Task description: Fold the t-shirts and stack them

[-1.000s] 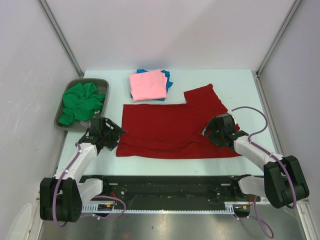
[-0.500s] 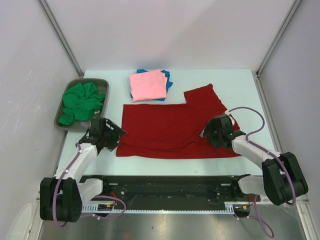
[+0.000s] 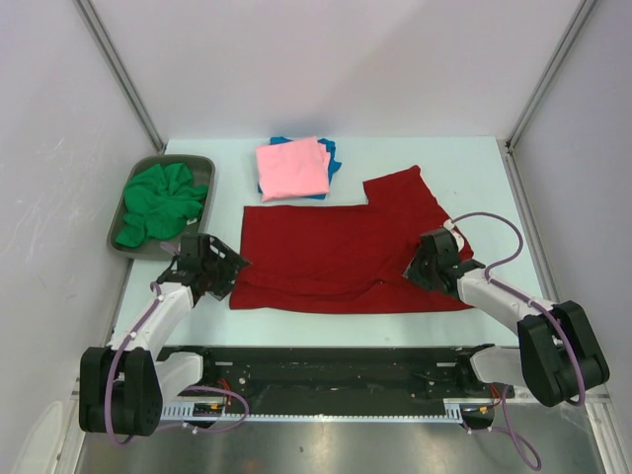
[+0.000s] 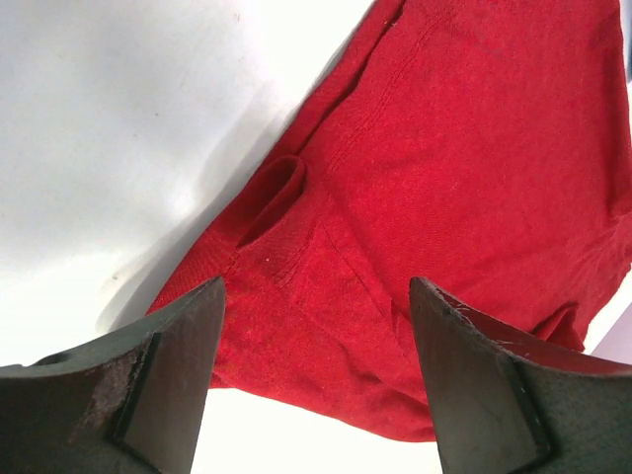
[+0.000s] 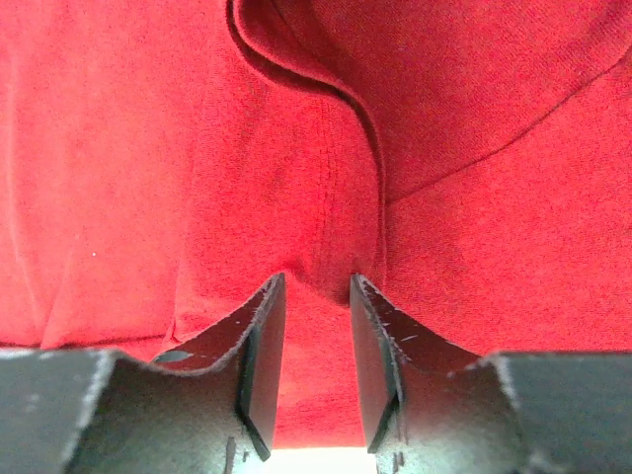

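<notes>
The change is all on the right side: the right gripper (image 5: 316,288), which stood wide a second ago at the lower right part of the dark red t-shirt (image 3: 326,252), is now drawn in narrow, with a raised ridge of the red cloth between its two fingers (image 5: 265,346) but not yet pinched. The wrist view shows creases running up from the fingertips, but the fabric is not yet held. In the overhead view the arm has also edged slightly inward along the shirt's near hem. The left gripper (image 4: 316,296) has not moved. Its jaws stand wide apart over the shirt's near left corner, with the hem and a small rolled loop of fabric lying untouched below them. The red shirt itself is spread flat across the middle of the table (image 3: 474,168), one sleeve reaching toward the back right. Its outline is unchanged, so nothing is lifted yet. At the back a folded pink t-shirt (image 3: 291,168) lies on a folded blue t-shirt (image 3: 333,153), and a crumpled green t-shirt (image 3: 160,197) sits in the grey tray (image 3: 188,160) at the left. For the task this looks like the start of the red shirt's fold: one side is about to be gripped, the left side still needs its hold, and the green shirt waits.
</notes>
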Tool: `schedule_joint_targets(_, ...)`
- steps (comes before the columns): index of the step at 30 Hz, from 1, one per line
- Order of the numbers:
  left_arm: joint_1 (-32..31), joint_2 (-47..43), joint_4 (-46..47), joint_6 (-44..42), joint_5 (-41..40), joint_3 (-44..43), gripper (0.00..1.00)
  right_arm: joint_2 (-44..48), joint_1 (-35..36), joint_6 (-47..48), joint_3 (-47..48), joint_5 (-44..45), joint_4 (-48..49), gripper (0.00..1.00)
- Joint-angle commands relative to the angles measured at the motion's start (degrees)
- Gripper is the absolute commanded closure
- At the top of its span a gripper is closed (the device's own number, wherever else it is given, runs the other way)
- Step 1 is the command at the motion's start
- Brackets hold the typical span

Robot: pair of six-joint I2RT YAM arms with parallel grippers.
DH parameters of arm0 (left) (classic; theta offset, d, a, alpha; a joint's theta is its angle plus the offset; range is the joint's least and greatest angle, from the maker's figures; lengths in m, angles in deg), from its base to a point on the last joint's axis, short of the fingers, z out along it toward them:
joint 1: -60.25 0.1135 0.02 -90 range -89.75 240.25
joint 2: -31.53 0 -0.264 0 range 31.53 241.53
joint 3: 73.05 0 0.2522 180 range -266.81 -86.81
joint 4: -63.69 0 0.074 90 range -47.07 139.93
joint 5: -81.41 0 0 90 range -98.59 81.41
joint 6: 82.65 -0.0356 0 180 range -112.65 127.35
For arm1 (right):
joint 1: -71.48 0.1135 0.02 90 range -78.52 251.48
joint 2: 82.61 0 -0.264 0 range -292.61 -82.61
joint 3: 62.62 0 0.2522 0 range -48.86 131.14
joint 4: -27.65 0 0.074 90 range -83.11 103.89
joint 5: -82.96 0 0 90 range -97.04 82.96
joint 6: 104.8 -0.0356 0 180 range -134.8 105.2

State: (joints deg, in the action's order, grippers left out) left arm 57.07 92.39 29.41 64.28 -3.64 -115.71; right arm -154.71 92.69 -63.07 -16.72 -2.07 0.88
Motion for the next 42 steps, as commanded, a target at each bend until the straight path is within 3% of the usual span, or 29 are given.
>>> schedule_joint_targets(1, 0.28, -0.13, 1.44, -0.50, 0.59, 0.17, 0.20, 0.11, 0.41, 0.28, -0.15, 1.53, 0.18, 0.66)
schedule_joint_targets(8, 0.28, 0.05, 1.44, -0.59, 0.67, 0.17, 0.20, -1.29, 0.58, 0.37, -0.24, 1.62, 0.89, 0.83)
schedule_joint_targets(12, 0.28, 0.05, 1.35, -0.68, 0.50, 0.25, 0.20, -2.17, 0.76, 0.37, -0.32, 1.44, 1.59, 1.00)
schedule_joint_targets(24, 0.28, 0.22, 1.18, -0.94, 0.32, 0.25, 0.20, -3.31, 3.04, 1.07, 7.14, -0.84, 6.68, 1.00)
schedule_joint_targets(31, 0.37, 0.40, 0.21, -1.55, -0.03, -0.71, 0.20, -13.23, 3.66, 0.64, 14.70, -5.58, 10.90, 1.00)
schedule_joint_targets(32, 0.28, 0.40, 0.12, -1.64, -0.12, -0.80, 0.20, -14.81, 4.01, 0.55, 16.10, -5.85, 11.78, 0.99)
schedule_joint_targets(36, 0.37, 0.40, 0.03, -1.73, -0.64, -0.71, 0.20, -20.62, 3.66, -0.42, 16.73, -5.76, 21.07, 0.39)
schedule_joint_targets(39, 0.37, 0.66, 0.56, -1.82, -0.64, -0.28, 0.20, -23.79, 2.61, -1.65, 16.73, -9.80, 28.45, 0.19)
schedule_joint_targets(41, 0.37, 0.92, 0.74, -1.82, -0.47, -0.10, 0.20, -22.92, 2.52, -1.21, 16.73, -8.76, 30.24, 0.18)
schedule_joint_targets(42, 0.37, 0.84, 0.65, -1.91, -0.38, -0.01, 0.20, -22.04, 2.26, -0.60, 16.73, -8.23, 30.76, 0.12)
